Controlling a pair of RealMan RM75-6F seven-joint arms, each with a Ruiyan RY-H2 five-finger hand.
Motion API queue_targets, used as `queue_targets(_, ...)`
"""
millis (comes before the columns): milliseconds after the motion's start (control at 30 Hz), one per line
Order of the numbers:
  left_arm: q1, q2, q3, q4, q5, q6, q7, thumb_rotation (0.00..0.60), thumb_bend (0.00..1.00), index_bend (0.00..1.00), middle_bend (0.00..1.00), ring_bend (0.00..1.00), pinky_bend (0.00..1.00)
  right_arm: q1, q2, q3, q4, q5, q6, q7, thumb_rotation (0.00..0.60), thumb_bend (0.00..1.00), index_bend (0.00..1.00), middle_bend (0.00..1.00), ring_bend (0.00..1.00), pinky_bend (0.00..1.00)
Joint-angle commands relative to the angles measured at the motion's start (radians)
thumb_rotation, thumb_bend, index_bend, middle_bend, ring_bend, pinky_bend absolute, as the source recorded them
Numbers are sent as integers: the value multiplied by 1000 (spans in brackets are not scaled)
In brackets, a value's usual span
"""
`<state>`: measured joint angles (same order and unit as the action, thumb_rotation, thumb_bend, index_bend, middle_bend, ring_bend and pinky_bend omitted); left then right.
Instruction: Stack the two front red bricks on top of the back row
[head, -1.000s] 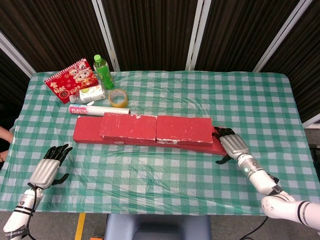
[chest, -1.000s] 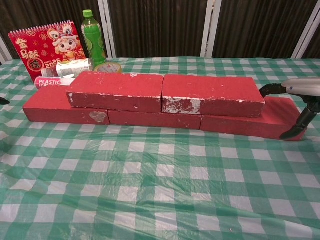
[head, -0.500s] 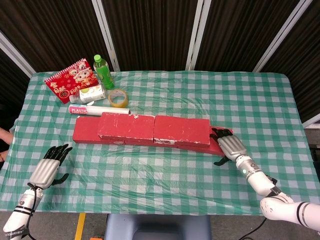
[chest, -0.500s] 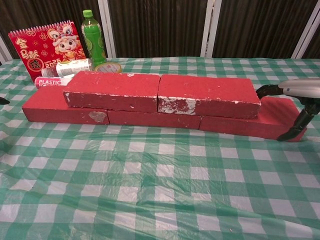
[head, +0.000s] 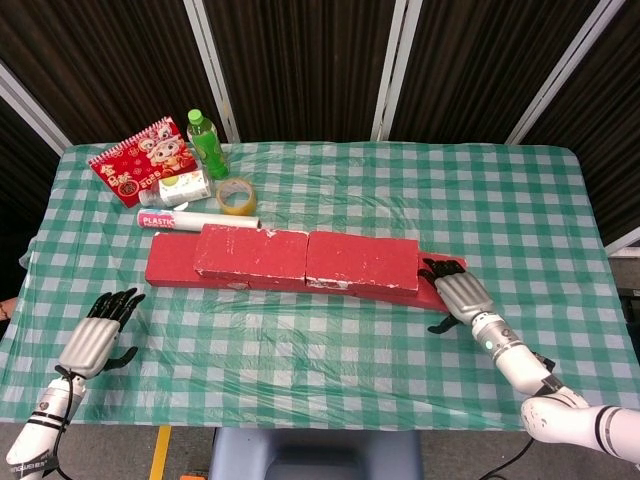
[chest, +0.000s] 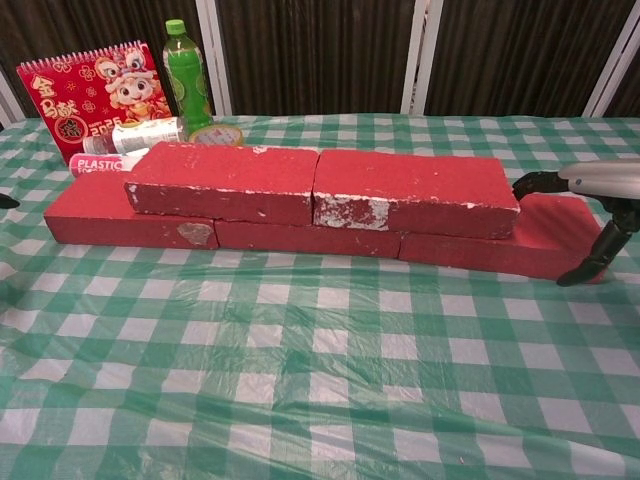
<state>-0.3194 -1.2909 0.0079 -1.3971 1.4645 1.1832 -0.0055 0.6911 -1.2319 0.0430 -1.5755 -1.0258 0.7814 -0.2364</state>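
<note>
The right robot hand (head: 458, 289), fingers spread against the right end of the bottom row (chest: 545, 240), has nudged the two top bricks (chest: 320, 185) leftward; stacking looks finished. The left robot hand (head: 98, 335) rests open near the table's (head: 330, 360) front-left corner.

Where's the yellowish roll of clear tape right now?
In the head view, the yellowish roll of clear tape lies at the table's back left, right of the lying white bottle, behind the red bricks.
</note>
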Motion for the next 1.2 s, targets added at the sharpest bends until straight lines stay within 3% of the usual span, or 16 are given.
queue_targets(33,3,2,0,-1,4,7,-1,600,334,0,14,0,20,-16,22,-5,-22,-9,20,6,600,118,196,0,0,0)
queue_targets(200,7,4,0,-6,7,19,3,600,334,0,13,0,21,-77,87,-18,-73,-73,87,63,600,118,40,0,0,0)
queue_targets(333,14,7,-4,-15,13,44,11,600,334,0,11,0,21,-140,138,-35,-117,-171,172,127,600,119,0,0,0,0)
queue_targets(400,25,8,-8,-18,22,77,15,600,333,0,3,0,21,-192,148,-48,-123,-252,265,166,600,118,0,0,0,0)
queue_targets(533,55,10,-22,-27,42,168,32,600,337,0,0,0,20,-335,114,-89,-66,-404,521,203,600,118,0,0,0,0)
queue_targets(733,77,9,-29,-27,68,238,44,600,337,0,0,0,18,-437,42,-113,42,-468,679,203,600,118,0,0,0,0)
queue_targets(767,90,9,-33,-31,79,277,61,600,337,0,0,0,17,-471,14,-132,101,-468,699,177,600,118,0,0,0,0)
queue_targets(867,109,4,-35,-42,93,321,96,600,337,0,0,0,14,-497,-13,-119,138,-488,747,164,600,118,0,0,0,0)
queue_targets(1200,122,15,-37,-75,77,312,136,600,337,0,0,0,13,-524,-6,-98,126,-508,753,149,600,118,0,0,0,0)
